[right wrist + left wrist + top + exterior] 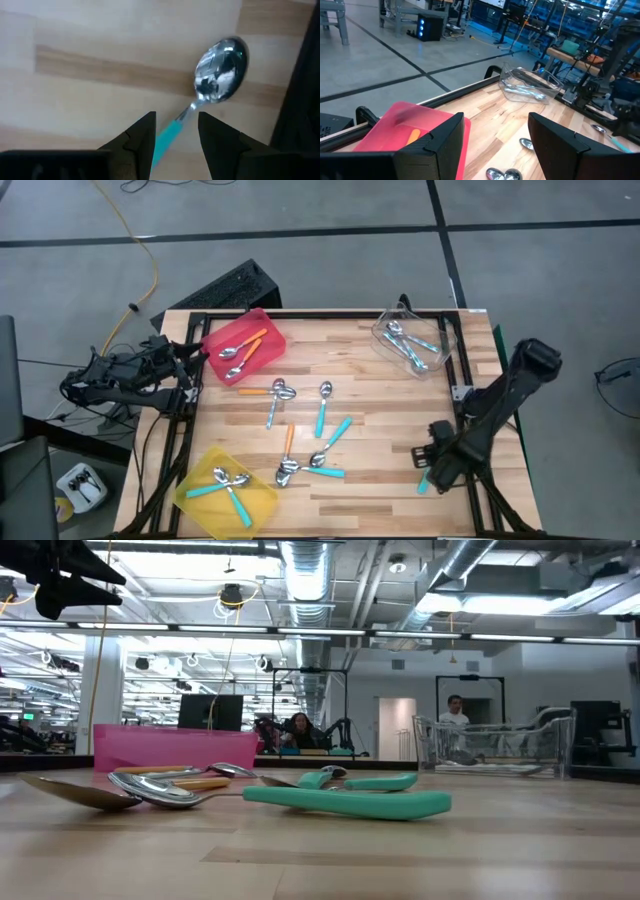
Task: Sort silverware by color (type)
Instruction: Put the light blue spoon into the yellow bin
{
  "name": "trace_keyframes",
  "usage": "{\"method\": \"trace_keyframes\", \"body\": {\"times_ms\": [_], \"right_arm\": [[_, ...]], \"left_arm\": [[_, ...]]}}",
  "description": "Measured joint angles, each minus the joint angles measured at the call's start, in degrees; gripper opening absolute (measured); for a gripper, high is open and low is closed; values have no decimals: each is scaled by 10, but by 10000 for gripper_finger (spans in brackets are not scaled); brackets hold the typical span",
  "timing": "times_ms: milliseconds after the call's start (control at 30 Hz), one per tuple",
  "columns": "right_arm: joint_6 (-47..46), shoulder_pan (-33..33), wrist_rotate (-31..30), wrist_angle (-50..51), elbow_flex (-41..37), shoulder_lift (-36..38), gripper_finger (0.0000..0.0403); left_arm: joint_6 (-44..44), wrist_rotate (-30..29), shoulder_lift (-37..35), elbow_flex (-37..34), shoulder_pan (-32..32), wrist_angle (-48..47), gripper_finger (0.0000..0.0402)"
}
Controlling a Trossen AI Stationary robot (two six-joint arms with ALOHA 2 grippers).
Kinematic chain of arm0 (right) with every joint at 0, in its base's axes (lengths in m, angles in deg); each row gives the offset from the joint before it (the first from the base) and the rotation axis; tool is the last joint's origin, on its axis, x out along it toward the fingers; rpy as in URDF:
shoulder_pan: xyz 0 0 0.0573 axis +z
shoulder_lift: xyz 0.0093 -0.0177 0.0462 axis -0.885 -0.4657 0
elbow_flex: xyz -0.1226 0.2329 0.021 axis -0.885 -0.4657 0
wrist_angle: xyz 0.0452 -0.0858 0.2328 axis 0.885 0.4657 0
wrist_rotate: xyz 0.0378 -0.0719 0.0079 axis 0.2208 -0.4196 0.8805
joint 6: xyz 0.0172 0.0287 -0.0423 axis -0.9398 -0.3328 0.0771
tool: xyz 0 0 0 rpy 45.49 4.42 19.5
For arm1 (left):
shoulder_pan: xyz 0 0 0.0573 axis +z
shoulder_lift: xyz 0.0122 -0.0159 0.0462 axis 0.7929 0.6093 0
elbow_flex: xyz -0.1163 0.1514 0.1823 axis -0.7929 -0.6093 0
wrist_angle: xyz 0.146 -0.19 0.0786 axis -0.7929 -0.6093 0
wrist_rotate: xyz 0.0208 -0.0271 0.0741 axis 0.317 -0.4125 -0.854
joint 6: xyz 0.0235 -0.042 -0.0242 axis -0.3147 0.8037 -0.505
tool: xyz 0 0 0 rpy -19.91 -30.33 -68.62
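A spoon with a shiny bowl (222, 70) and a teal handle (167, 137) lies on the table near the right edge (424, 483). My right gripper (176, 122) hangs over it, pointing down and open, with one finger on either side of the handle and not touching it. Several loose spoons (300, 430) with orange, teal and light blue handles lie in the middle of the table. My left gripper (495, 145) is open and waits above the table's left edge (165, 370).
A red bin (243, 345) at the far left holds orange spoons. A yellow bin (225, 492) at the near left holds teal ones. A clear bin (415, 340) at the far right holds light blue ones. Bare wood lies between the loose spoons and my right gripper.
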Motion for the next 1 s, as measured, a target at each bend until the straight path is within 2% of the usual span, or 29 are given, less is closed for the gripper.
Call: {"method": "trace_keyframes", "body": {"times_ms": [67, 233, 567, 767, 900, 1000], "right_arm": [[3, -6, 5, -12, 0, -21, 170], [0, -6, 72, -17, 1, -64, 170], [4, -24, 63, -66, 2, -121, 170], [13, -41, 42, -65, 10, -136, 160], [55, -55, 24, -45, 34, -136, 144], [102, -65, -50, -54, 56, -136, 130]], "left_arm": [[0, 0, 0, 0, 0, 0, 205], [0, 0, 0, 0, 0, 0, 205], [0, 0, 0, 0, 0, 0, 205], [0, 0, 0, 0, 0, 0, 205], [0, 0, 0, 0, 0, 0, 205], [0, -1, 0, 0, 0, 0, 205]]}}
